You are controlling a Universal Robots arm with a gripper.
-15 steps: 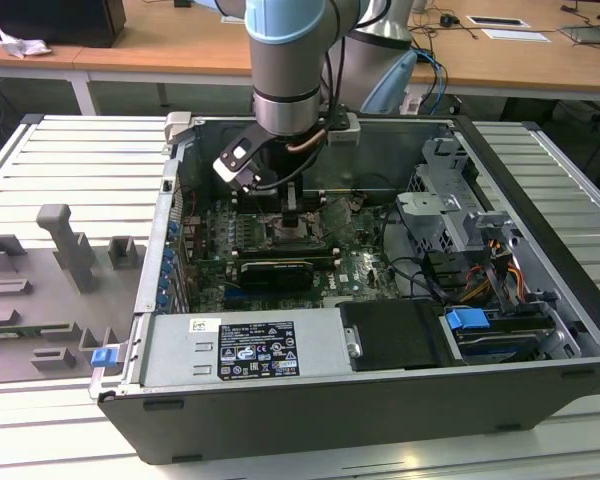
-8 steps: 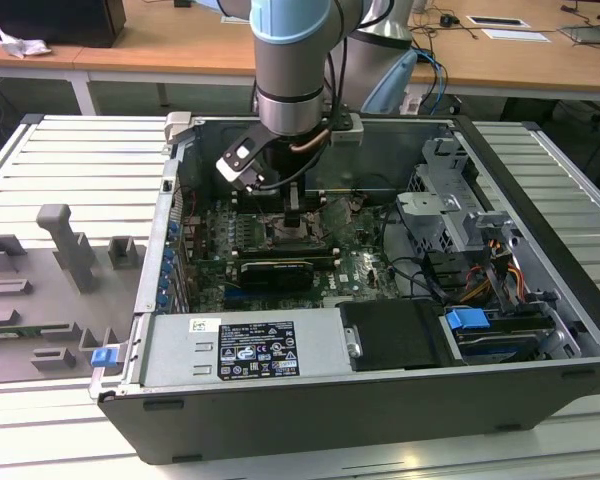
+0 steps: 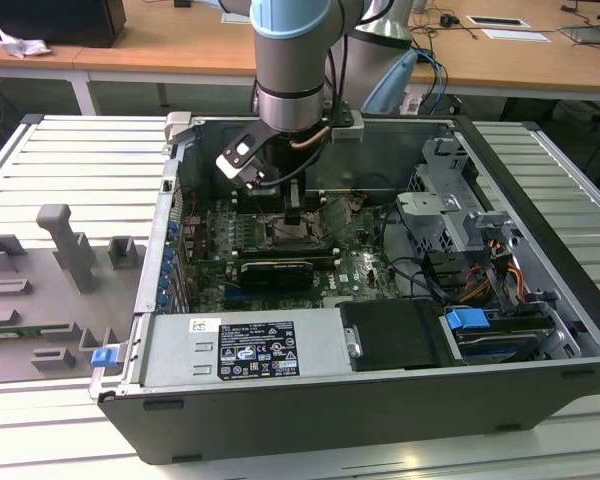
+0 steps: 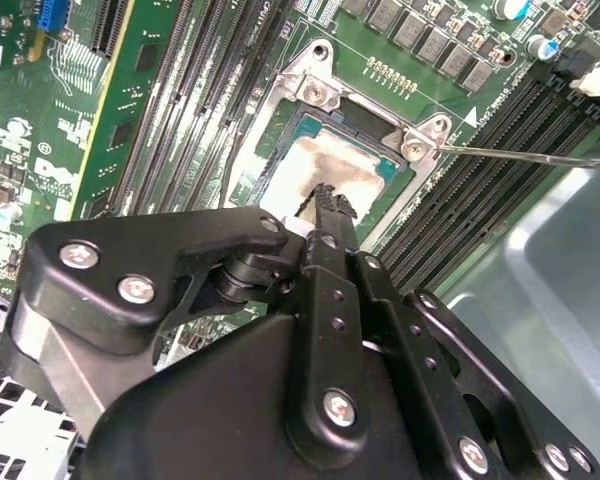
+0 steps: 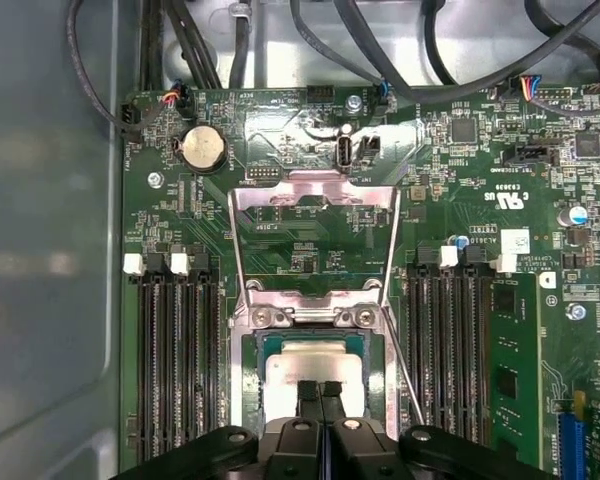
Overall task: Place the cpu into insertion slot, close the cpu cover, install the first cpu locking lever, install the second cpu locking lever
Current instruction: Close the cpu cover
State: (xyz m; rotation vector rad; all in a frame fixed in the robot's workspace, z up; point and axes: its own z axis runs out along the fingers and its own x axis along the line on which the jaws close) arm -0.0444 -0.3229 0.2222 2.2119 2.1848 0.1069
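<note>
Directly over socketed cpu point(image 5: 315, 360) hangs closed end effector point(image 5: 320, 390).

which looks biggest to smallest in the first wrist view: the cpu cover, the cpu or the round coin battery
1. cpu cover, the open frame, largest.
2. cpu, its near edge hidden behind the pincer, so this is judged from the visible part.
3. coin battery, clearly smallest.

Illegible label point(image 3: 255, 350) on power supply point(image 3: 318, 345)
</note>
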